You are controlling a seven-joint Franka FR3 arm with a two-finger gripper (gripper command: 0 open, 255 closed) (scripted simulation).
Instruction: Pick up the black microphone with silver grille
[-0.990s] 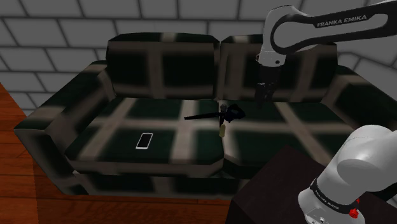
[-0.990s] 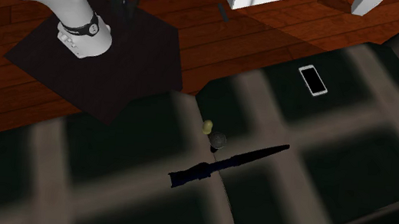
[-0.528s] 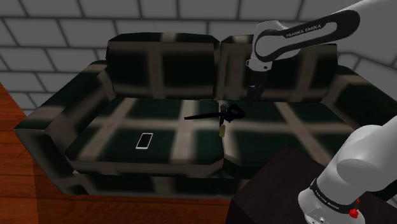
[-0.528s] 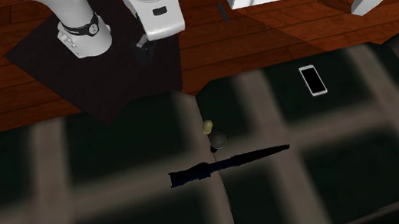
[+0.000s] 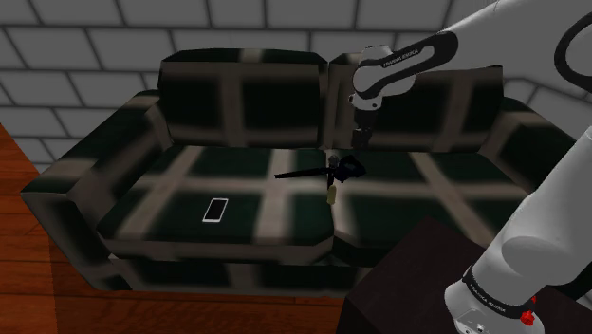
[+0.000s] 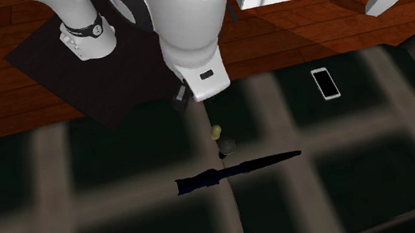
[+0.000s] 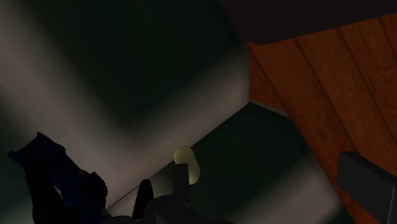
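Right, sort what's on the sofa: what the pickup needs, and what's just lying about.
For the job:
- microphone, at the seam between the seat cushions
- gripper, above the sofa, near the microphone

Lying about:
- long dark rod, right beside the microphone
- small yellowish thing, also beside it
- phone, flat on the shoulder view's left cushion
- sofa, under them all

A dark plaid sofa (image 5: 237,104) spans the shoulder view's middle under a grey brick wall (image 5: 85,38), bearing a phone (image 5: 216,209) at lower left and a long dark stick (image 5: 299,175) beside a yellowish lump (image 5: 331,197) at centre.
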